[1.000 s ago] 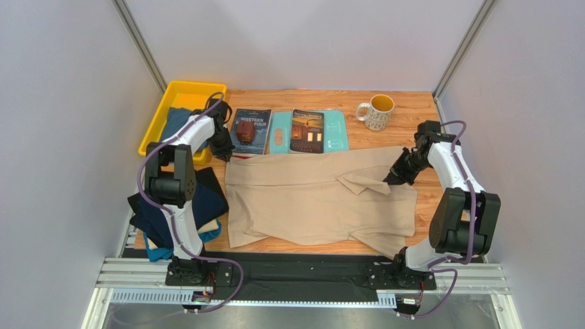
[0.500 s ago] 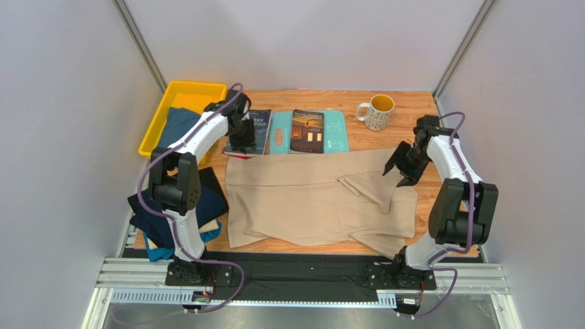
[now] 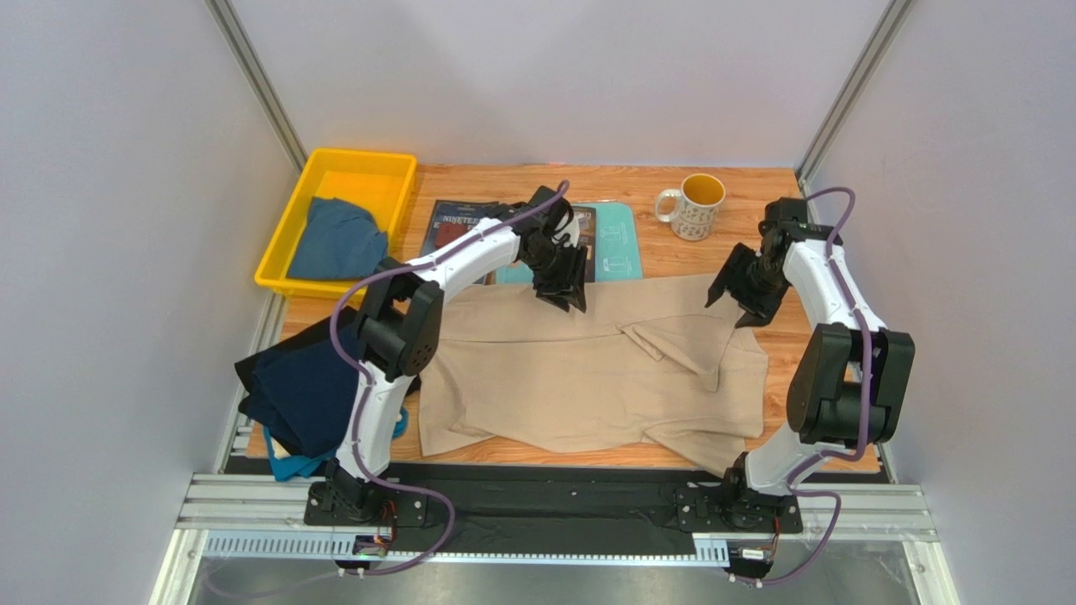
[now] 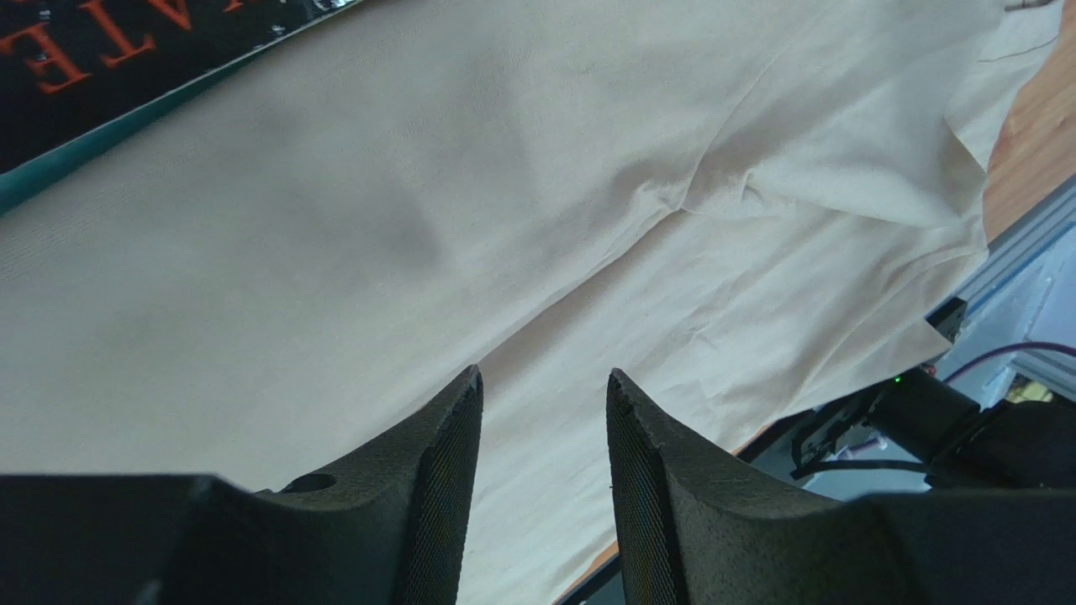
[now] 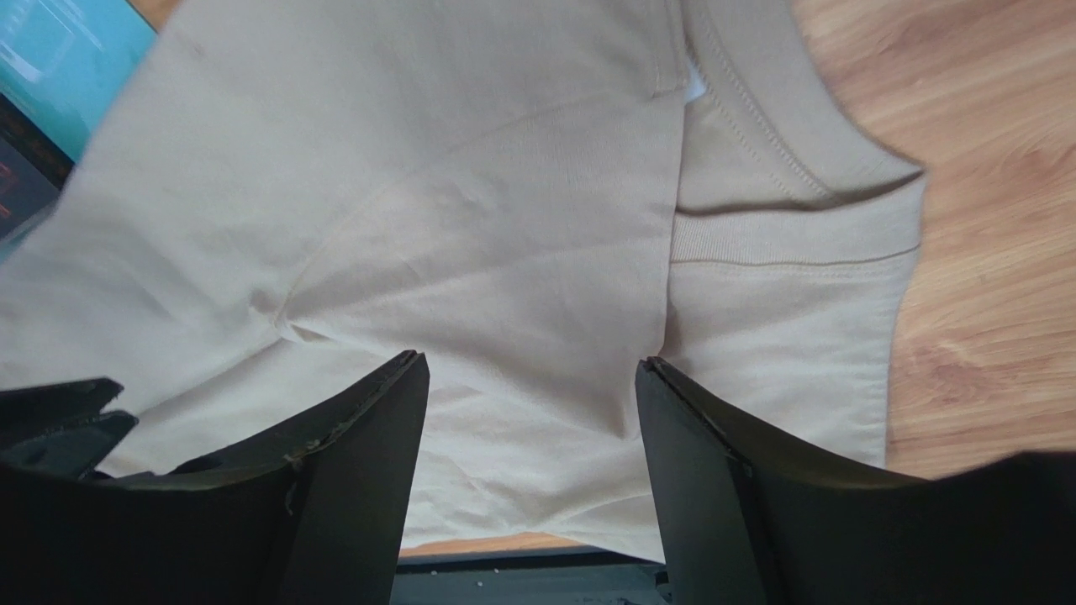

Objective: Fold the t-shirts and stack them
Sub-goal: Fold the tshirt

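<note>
Beige t-shirt (image 3: 556,378) lies spread over the middle of the tabletop (image 3: 771,202), partly folded, with a flap doubled over toward its right side. Its far edge runs just beside the teal board (image 3: 616,248).

- Left claw (image 3: 565,285) hovers over the far edge mid-shirt, jaws moderately apart, nothing between them.
- Right claw (image 3: 740,298) hovers over the far right corner near the collar (image 5: 783,139), jaws wide, empty.
- Dark shirts (image 3: 303,391) are piled at the near left, and a blue shirt (image 3: 335,237) sits in the yellow tray (image 3: 284,240).

Handling, judged: the cloth is light, limp and not fragile, so it will sag and crease when lifted and drag on the wood. Best hold looks like a pinch on a hemmed edge or corner, both claws well apart along one side, so the fold falls straight
</note>
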